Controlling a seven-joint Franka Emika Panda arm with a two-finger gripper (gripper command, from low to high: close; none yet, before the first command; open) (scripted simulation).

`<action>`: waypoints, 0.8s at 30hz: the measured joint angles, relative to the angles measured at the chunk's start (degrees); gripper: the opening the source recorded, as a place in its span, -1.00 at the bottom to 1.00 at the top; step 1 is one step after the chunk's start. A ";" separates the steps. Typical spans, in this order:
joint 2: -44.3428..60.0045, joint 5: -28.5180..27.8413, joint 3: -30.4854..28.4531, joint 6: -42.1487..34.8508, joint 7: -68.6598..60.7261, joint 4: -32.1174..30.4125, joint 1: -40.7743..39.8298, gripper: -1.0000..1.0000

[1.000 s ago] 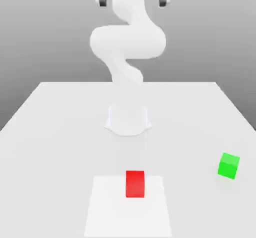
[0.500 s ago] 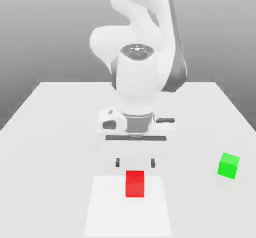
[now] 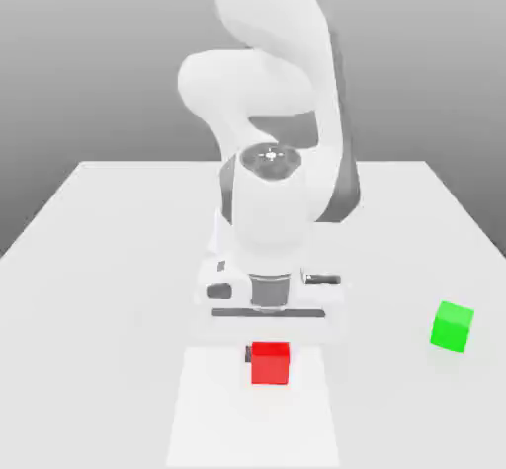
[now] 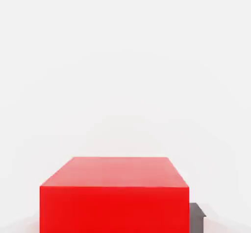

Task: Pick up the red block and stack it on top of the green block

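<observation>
Red block (image 3: 270, 364) sitting in the closed hand (image 3: 269, 356); off-centre grip risking a slip before green block (image 3: 452, 327), right.

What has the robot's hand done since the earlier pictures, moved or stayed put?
Yes, the hand has moved: it came down to the red block, nearer the white patch.

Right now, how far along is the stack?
Done: gripper is down at the red block. In hand: its fingers look closed on that block, over the white patch. Left: lift, carry, and stack on the green block, which stands apart.
</observation>
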 joint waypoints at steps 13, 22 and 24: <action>-8.26 2.67 12.04 -13.10 -4.09 5.00 24.09 -1.00; 1.37 -4.73 13.14 -6.69 0.44 7.86 31.92 -1.00; 3.19 -6.23 12.32 -5.06 1.52 7.92 32.47 1.00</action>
